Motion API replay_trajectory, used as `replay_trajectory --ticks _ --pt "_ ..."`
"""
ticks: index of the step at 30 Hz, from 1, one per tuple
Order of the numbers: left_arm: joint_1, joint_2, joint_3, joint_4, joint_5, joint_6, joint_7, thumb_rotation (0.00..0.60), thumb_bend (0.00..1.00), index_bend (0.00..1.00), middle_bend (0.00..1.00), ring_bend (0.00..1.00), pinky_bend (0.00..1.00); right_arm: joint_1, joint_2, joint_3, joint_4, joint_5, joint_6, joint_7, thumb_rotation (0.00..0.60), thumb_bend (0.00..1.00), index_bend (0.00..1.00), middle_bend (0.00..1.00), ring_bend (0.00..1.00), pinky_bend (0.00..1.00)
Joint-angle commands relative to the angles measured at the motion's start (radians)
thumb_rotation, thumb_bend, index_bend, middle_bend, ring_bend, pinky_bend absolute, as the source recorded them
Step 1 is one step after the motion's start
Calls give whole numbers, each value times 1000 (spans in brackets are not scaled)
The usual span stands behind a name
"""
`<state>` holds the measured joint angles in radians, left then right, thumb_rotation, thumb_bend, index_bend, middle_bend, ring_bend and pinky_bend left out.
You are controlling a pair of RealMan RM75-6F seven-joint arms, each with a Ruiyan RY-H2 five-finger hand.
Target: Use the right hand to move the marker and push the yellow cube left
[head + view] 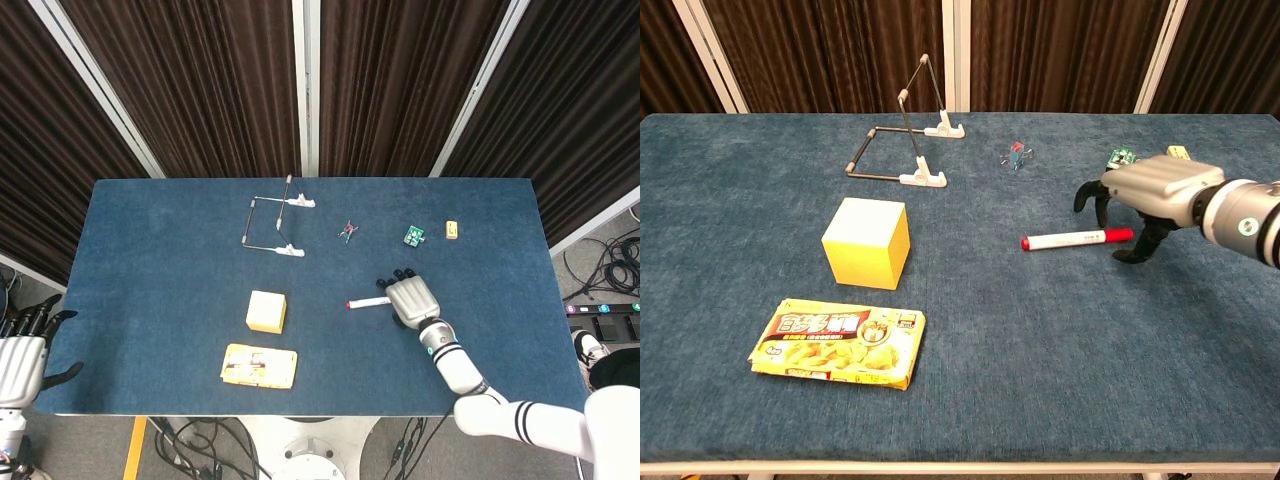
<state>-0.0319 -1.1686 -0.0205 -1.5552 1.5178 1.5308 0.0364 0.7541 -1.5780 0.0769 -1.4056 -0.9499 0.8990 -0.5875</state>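
The yellow cube [266,311] [866,243] stands left of centre on the blue table [150,260], untouched. The red-and-white marker [367,301] [1077,239] lies level, well right of the cube, with a wide gap between them. My right hand [412,298] [1150,195] is open at the marker's right end and no longer grips it. My left hand [20,360] hangs off the table's left edge with its fingers apart, holding nothing.
A yellow snack packet [259,366] [838,342] lies in front of the cube. A wire stand [272,225] [905,140] sits behind it. A small clip [347,232], a green board [414,236] and a little yellow block [452,230] lie at the back right.
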Motion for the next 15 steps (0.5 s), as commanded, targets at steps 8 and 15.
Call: replay_trajectory --ticks 8,15 --pt "1 -2 -8 12 -12 1 -24 600 30 312 204 165 163 -190 312 -38 -216 -206 238 228 600 400 178 228 73 171" --pt "-8 1 -16 4 -16 -6 -31 600 29 312 204 165 163 -398 477 -118 -297 -378 493 401 600 401 121 151 0 95"
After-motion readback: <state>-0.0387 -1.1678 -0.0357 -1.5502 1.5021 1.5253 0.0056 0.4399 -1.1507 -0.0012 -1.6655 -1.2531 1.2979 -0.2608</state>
